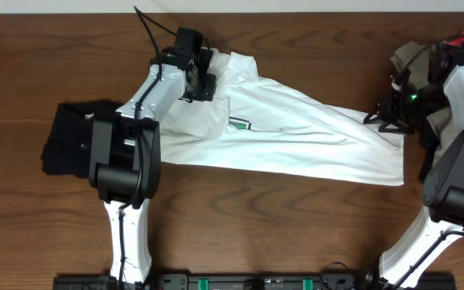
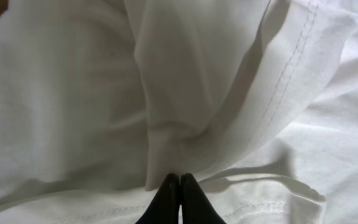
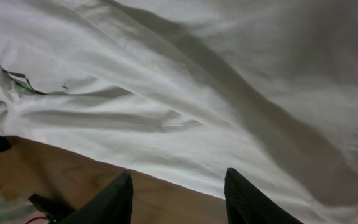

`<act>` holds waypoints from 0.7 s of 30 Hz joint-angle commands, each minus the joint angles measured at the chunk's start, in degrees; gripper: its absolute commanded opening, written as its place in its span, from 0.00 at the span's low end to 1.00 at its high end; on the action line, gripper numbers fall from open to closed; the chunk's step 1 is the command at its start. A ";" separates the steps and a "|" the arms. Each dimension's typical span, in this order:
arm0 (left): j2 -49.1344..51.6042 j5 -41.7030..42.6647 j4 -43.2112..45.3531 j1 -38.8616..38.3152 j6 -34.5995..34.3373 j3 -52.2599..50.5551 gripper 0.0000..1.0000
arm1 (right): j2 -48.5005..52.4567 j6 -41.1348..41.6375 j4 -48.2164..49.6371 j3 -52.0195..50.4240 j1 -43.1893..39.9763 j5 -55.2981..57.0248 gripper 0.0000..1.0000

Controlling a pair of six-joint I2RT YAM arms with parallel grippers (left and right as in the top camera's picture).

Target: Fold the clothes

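A fold of the white T-shirt [image 1: 312,137] hid most of its print [image 1: 241,124], whose lettering was too small to read. The left arm [image 1: 147,101] covered the shirt's upper-left end and part of the black garment [image 1: 67,141] left of it. Right of the shirt, the garment pile [image 1: 407,55] ran off frame.

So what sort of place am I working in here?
Probably a robotics lab workstation, not a home: a wooden table, two robot arms mounted at its near edge, and laundry staged for folding: a white T-shirt, a black garment, a heap of clothes.
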 commanded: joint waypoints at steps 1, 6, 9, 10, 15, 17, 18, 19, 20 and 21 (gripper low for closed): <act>-0.13 -0.74 -0.11 -0.17 0.20 0.20 0.06 | -0.44 -0.92 0.02 0.35 0.52 -0.17 0.46; -1.38 -0.72 0.09 -0.17 0.17 0.24 0.37 | -0.44 -0.92 0.04 0.35 0.57 -0.17 0.46; -0.92 -0.72 -1.05 -0.17 0.17 0.17 0.59 | -0.44 -0.92 0.07 0.35 0.57 -0.17 0.46; -0.68 -0.72 -1.16 -0.17 0.17 0.17 0.60 | -0.44 -0.92 0.33 0.35 0.57 -0.17 0.46; 0.52 -0.74 -0.39 -0.17 0.20 0.17 0.61 | -0.44 -0.92 0.87 0.35 0.70 -0.17 0.47; 0.94 -0.74 0.07 -0.17 0.17 0.17 0.57 | -0.44 -0.92 0.90 0.35 0.68 -0.17 0.46; 0.94 -0.72 0.24 -0.17 0.20 0.17 0.52 | -0.44 -0.92 0.87 0.35 0.70 -0.17 0.47; 0.96 -0.74 0.63 -0.17 0.20 0.17 0.47 | -0.44 -0.92 0.87 0.35 0.70 -0.17 0.47; 0.96 -0.72 1.22 -0.17 0.20 0.17 0.40 | -0.44 -0.92 0.87 0.35 0.70 -0.17 0.46; 0.96 -0.72 1.84 -0.17 0.20 0.17 0.34 | -0.44 -0.92 0.87 0.35 0.70 -0.17 0.47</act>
